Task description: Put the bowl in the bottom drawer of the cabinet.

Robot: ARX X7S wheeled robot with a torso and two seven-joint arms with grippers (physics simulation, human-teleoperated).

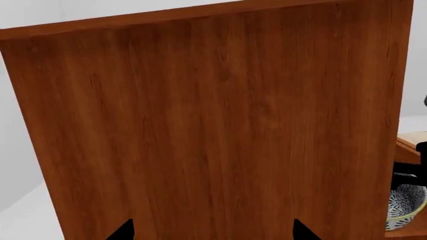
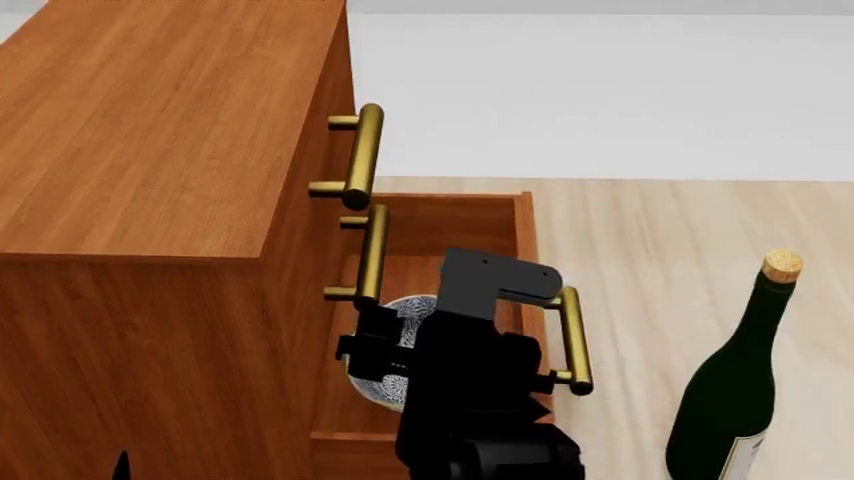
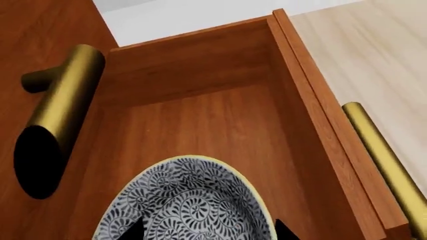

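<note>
- Right gripper (image 3: 207, 231) hangs over the open bottom drawer (image 3: 200, 115) and seems to be open at the bowl (image 3: 190, 200), though its fingertips barely show.
- Bowl sits inside that drawer of the cabinet (image 2: 147, 150).
- Left gripper (image 1: 213, 232) faces the cabinet side, fingers spread.
- Wine bottle (image 2: 727, 390) stands on the table, well apart.

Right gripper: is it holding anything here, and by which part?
It appears to hold nothing, its fingers open at the bowl, over the open bottom drawer; the right gripper shows only fingertip tips there, so contact is not certain.
</note>
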